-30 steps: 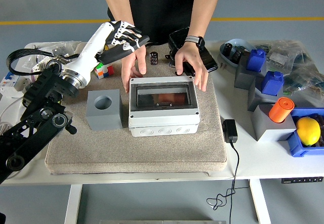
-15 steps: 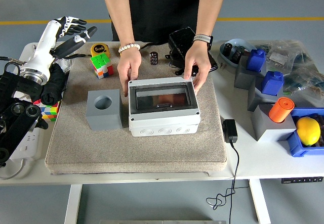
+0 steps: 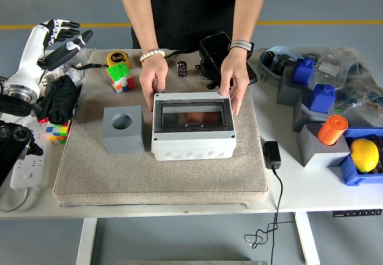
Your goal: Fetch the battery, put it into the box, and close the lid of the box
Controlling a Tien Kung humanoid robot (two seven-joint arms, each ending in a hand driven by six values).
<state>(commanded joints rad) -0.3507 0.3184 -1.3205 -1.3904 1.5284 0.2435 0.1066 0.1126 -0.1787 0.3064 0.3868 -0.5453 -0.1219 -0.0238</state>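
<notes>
The grey box point(image 3: 192, 127) sits mid-mat with its clear lid down; something orange-brown shows dimly through the lid. A person at the far side holds the box's back corners with both hands point(image 3: 153, 81). My left hand point(image 3: 63, 37), white with black joints, is raised at the far left above the table edge, fingers spread and holding nothing. A small dark cylinder point(image 3: 182, 69) stands on the mat behind the box. My right arm is out of view.
A grey block with a round hole point(image 3: 123, 129) stands left of the box. A Rubik's cube point(image 3: 120, 77) and yellow tape measure point(image 3: 117, 58) lie at back left. A black adapter point(image 3: 271, 155) lies right of the mat; grey stands, blue parts and a lemon point(image 3: 364, 155) crowd the right.
My left arm has swung away from behind and left of the box to the far left edge. The person's hands shifted slightly along the box's back corners. The box has hardly moved.
</notes>
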